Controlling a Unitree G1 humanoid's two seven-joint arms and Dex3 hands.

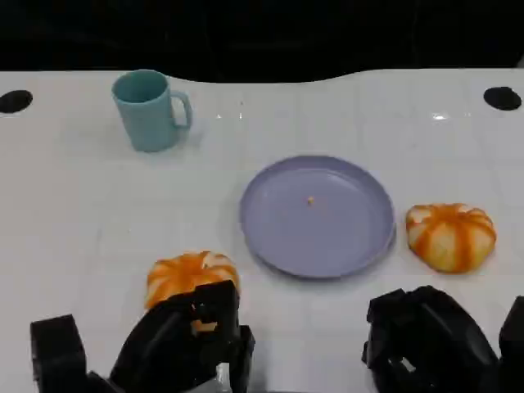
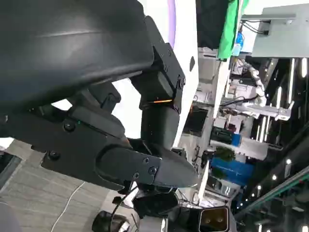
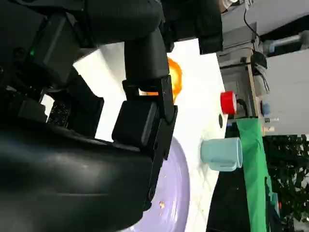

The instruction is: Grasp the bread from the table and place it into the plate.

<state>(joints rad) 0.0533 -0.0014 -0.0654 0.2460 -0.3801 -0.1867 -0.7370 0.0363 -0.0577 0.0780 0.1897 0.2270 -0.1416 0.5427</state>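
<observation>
Bread and plate on the white counter, with both hands low at the near edge.

One bread roll (image 1: 190, 275) is seen on the counter (image 1: 74, 205) just beyond the left hand (image 1: 184, 340), whose fingers (image 1: 214, 309) overlap its near side; it is not gripped. A second bread roll (image 1: 451, 236) lies just right of the purple plate (image 1: 318, 215), apart from the right hand (image 1: 426, 336), whose fingers appear curled in, though its state cannot be told for certain. Only a small crumb (image 1: 310, 200) is carried on the plate. A teal mug (image 1: 149, 110) stands upright at the far left, well apart from the plate.
</observation>
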